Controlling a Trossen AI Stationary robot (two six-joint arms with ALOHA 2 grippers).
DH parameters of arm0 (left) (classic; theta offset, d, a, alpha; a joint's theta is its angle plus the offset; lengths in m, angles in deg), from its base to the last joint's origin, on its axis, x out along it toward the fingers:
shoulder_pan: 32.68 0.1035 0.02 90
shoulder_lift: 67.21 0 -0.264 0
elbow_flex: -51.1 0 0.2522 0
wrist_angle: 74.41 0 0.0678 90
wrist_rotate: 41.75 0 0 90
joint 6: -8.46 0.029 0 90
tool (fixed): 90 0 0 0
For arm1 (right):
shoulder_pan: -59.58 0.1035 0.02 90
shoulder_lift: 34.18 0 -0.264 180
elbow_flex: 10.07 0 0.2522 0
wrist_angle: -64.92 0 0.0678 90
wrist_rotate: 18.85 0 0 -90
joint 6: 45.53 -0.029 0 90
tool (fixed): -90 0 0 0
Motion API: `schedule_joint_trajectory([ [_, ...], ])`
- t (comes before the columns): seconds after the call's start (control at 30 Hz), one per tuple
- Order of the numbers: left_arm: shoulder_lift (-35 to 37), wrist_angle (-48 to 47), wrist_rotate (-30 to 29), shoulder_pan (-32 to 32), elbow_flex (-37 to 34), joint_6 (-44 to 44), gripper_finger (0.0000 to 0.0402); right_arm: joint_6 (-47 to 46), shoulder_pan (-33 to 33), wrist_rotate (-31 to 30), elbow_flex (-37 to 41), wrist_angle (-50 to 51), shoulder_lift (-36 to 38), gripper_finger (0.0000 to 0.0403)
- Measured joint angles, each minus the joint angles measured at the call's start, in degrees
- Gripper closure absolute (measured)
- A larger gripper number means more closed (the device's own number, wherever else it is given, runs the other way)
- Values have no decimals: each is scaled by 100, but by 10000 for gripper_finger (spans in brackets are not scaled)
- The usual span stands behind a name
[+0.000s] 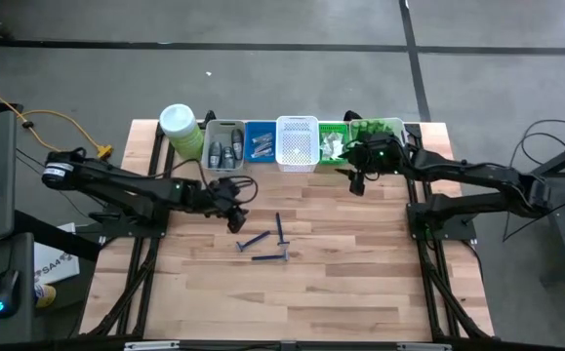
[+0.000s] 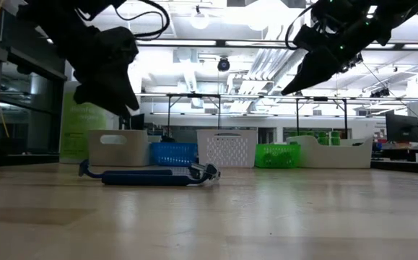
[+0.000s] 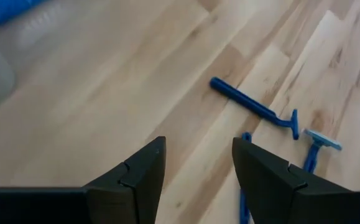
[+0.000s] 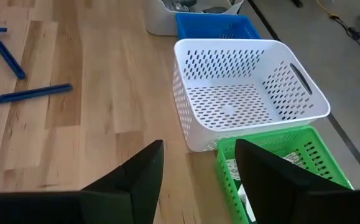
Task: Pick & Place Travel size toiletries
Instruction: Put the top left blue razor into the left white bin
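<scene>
On the wooden counter (image 1: 360, 283) three thin blue razors (image 1: 266, 244) are seen lying loose, just ahead of and below the left tool (image 1: 231, 207), which hangs above the boards with nothing between its fingers; its jaws are parted and released. In the left wrist view one razor (image 3: 254, 107) lies beyond the fingertips at a slant, with a second razor's pale head (image 3: 321, 139) just beside it and a third handle (image 3: 244, 180) running close under one finger. The right tool (image 1: 358, 178) is held over the near edge of the bin row, likewise released and empty, with the white perforated bin (image 4: 245, 93) straight ahead of it, the green bin (image 4: 279, 168) just under its fingers and the blue bin (image 4: 214, 26) farther on. The step in hand is judged to be the left tool's pick of a razor. It is best done if the tool is turned so that the jaws straddle the thin handle crosswise, the razor under the finger being taken first since it lies clear of the others. The descent should be carried to the wood, as the handle lies flat and low, and closure should be made at mid-handle so the piece does not tip. The neighbouring razors should not be brushed aside.
</scene>
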Motion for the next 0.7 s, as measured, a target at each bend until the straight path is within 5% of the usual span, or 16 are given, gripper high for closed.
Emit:
schedule_joint_trajectory([
  [0.27, -836, -1155, 95, -186, 887, -477, 216, -12, -1, 99, 0, 264, 0, 210],
  [0.5, -2124, -2720, 1143, -181, 2133, -482, 216, -14, 0, 136, 0, 281, 0, 210],
  [0.7, -3029, -2971, 1854, -228, 2738, -410, 216, -143, 0, 297, 0, 300, 0, 210],
])
